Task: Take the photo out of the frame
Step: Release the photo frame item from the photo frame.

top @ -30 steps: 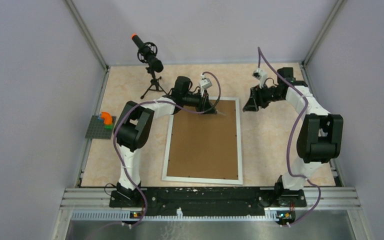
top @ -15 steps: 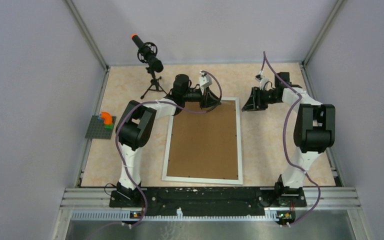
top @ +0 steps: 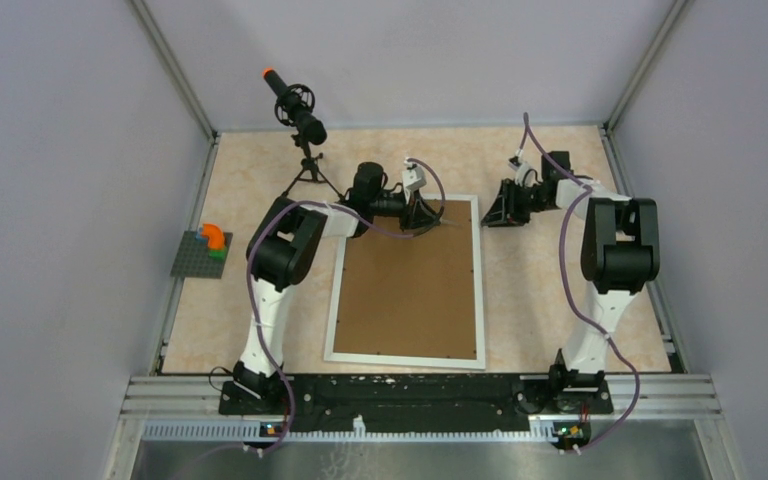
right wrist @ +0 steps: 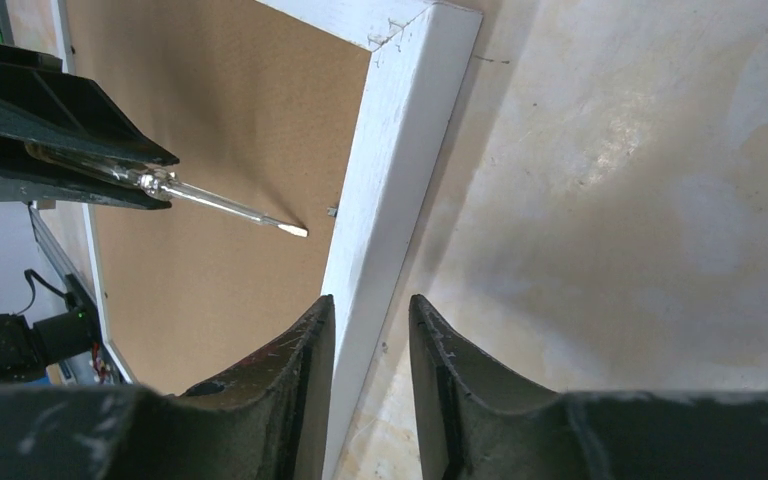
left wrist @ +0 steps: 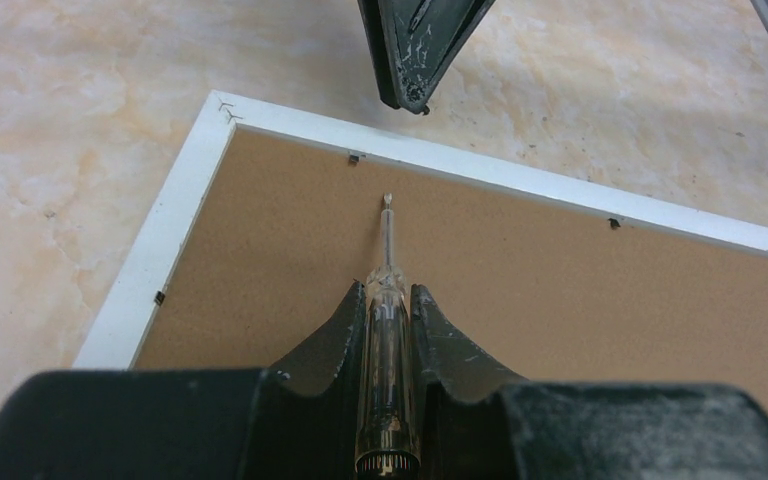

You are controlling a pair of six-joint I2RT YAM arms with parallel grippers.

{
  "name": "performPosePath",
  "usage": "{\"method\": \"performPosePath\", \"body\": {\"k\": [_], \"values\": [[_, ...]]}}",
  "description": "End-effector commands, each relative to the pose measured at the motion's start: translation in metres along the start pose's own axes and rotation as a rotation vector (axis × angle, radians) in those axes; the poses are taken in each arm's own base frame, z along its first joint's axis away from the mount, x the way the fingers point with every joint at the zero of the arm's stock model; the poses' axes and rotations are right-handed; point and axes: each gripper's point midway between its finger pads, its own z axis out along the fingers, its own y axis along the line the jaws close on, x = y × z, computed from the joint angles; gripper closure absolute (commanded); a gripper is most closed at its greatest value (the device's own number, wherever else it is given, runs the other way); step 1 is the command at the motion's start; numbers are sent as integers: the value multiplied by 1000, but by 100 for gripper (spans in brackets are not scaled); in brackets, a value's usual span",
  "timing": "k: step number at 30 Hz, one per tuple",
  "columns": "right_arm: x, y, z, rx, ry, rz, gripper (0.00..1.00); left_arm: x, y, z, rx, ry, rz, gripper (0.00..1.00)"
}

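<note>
The white frame (top: 332, 300) lies face down, its brown backing board (top: 410, 285) up. The photo is hidden beneath it. My left gripper (top: 428, 214) is shut on a clear-handled screwdriver (left wrist: 388, 330) over the board's far right corner. The blade tip (left wrist: 388, 201) hangs just short of a small metal tab (left wrist: 356, 157) on the border. My right gripper (right wrist: 370, 300) stands open over the frame's right border (right wrist: 390, 150), which runs between its fingers with a gap on the table side. In the left wrist view that right gripper (left wrist: 415, 60) hangs just beyond the border.
A microphone on a small tripod (top: 300, 115) stands at the back left. A grey brick plate with coloured bricks (top: 203, 252) sits by the left wall. More metal tabs (left wrist: 612, 223) line the frame's inner edge. Walls close in on three sides.
My right gripper has come in toward the frame's far right corner and its jaws have narrowed. The left gripper, still holding the screwdriver, has shifted slightly down.
</note>
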Motion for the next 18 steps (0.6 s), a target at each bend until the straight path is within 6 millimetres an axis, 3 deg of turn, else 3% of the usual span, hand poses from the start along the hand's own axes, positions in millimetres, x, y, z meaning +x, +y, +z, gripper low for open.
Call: {"method": "performPosePath", "body": {"k": [1, 6, 13, 18], "values": [[-4, -5, 10, 9, -15, 4, 69, -8, 8, 4, 8, -21, 62, 100], [2, -1, 25, -2, 15, 0, 71, -3, 14, 7, -7, -11, 36, 100], [3, -1, 32, 1, 28, 0, 73, 1, 15, 13, -28, 27, 54, 100], [2, -1, 36, 7, 35, -9, 79, 3, 22, 18, -35, 52, 30, 100]]}}
